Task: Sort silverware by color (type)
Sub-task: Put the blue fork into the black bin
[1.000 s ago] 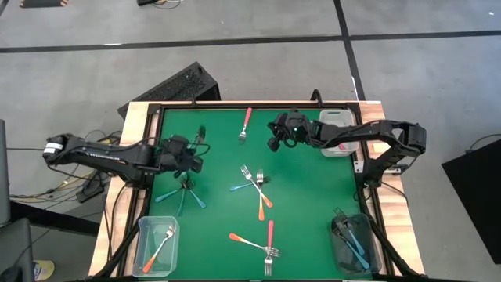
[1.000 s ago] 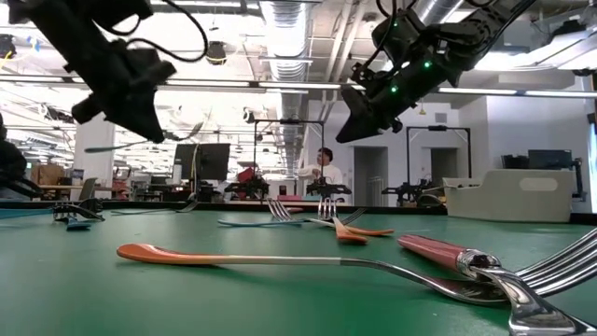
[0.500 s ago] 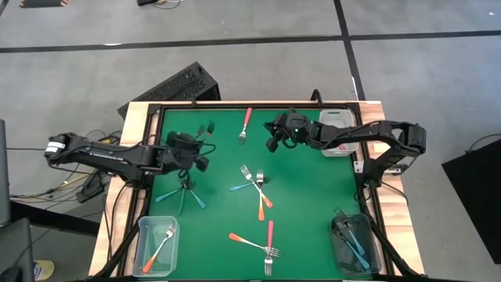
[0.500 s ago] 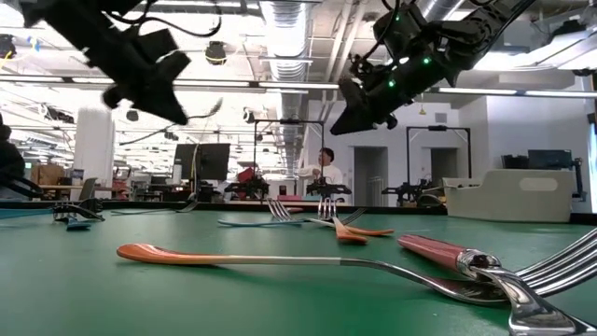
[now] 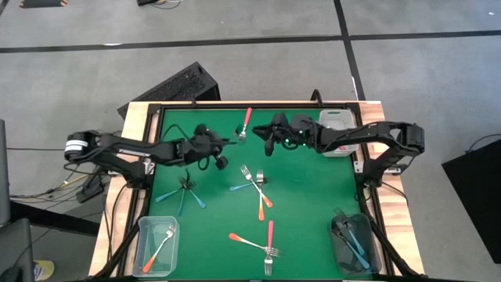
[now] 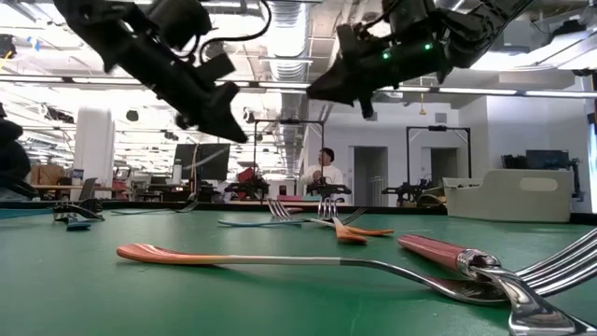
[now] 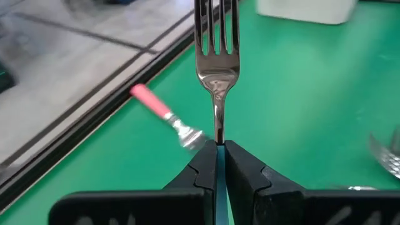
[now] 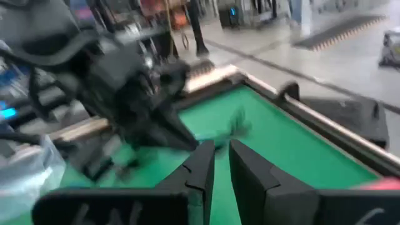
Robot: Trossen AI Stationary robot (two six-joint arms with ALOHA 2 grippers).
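Your left pincer [image 7: 220, 153] was clamped on a blue fork [image 7: 217, 56]: the handle ran down between the two fingers and the silver tines stuck straight out ahead of them. In the high view that pincer [image 5: 221, 143] hung above the upper middle of the counter [image 5: 313, 204], its fork tip just beside the tines of the pink fork [image 5: 246, 124] lying near the top edge. Your right pincer [image 5: 266, 135] hung just to the right of it, fingers [image 8: 206, 164] a little apart with nothing between them. The other forks lay below: a crossed cluster [image 5: 254, 185] at centre, a pair [image 5: 262, 243] at lower centre, blue ones [image 5: 184, 196] at left. One orange fork lay in the lower-left bin [image 5: 145, 235], several blue ones in the lower-right bin [image 5: 338, 247].
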